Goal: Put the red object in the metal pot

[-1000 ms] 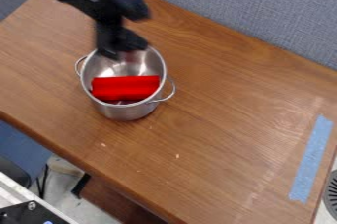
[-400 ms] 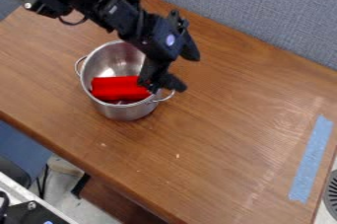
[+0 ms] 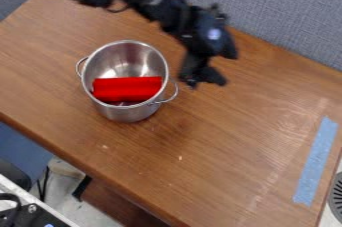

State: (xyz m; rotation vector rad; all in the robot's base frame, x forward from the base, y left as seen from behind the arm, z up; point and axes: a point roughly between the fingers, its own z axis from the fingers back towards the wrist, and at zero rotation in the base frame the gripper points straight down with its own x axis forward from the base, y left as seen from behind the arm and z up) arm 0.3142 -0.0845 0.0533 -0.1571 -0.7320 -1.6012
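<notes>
At the bottom of the frame, below the near edge of the wooden surface [image 3: 201, 161], the floor and some pale, blurred equipment show at the lower left. A strip of blue tape [image 3: 315, 160] lies on the surface near its right edge, running diagonally from upper right to lower left.

Left of centre stands the metal pot [image 3: 127, 108], round and shiny, with one small handle on its left rim and another at its lower right. The red object [image 3: 130, 88] lies inside the pot, its flat top facing up and filling the nearer half of the opening; the bare steel bottom shows behind it.

Just right of the pot, slightly farther back, the black tool [image 3: 198, 74] hangs low over the surface, pointing down, clear of the pot rim and holding nothing. It is motion-blurred, so whether its jaws stand open or closed cannot be told. The dark arm runs from it up toward the upper left of the frame, in front of a grey-blue wall behind the surface.
</notes>
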